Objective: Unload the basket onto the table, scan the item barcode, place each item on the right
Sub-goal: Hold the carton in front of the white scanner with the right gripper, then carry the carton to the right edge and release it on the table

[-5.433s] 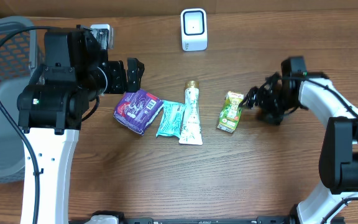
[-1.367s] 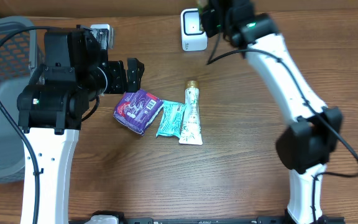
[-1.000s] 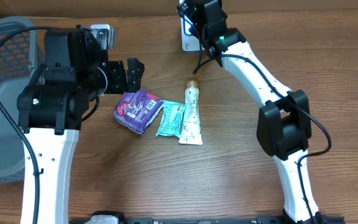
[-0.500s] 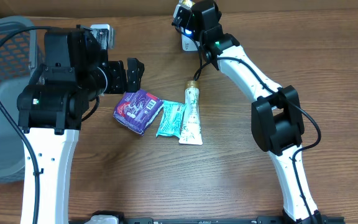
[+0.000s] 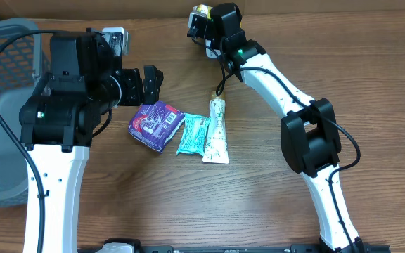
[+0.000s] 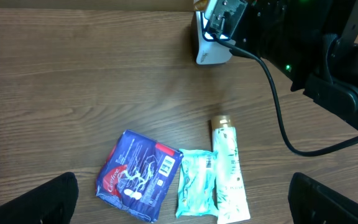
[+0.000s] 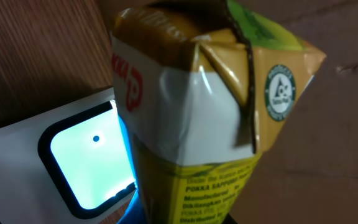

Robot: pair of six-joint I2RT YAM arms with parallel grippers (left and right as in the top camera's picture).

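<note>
Seeing the juice carton pinched in the right claw, held up at the far edge of the worktop. Pressed tight on it, arm stretched across from the right side. Holding it right at the scanner, a white box standing at that far edge.

From the right wrist: gable top of the carton tilted, yellow and green print, one side just in front of the lit window, glowing cyan with one dark dot. Can't tell which face carries the barcode, or whether the carton touches the scanner.

Left claw spread fully wide, hanging above the worktop on the left, just beyond the purple packet. In the left wrist view, dark fingers at both bottom corners, well apart.

Lying flat mid-worktop, in a row: purple packet, teal sachet just beside it on the right, then white-green tube touching the sachet, gold cap toward the far edge.

Grey basket at the left edge, partly behind the left arm.
</note>
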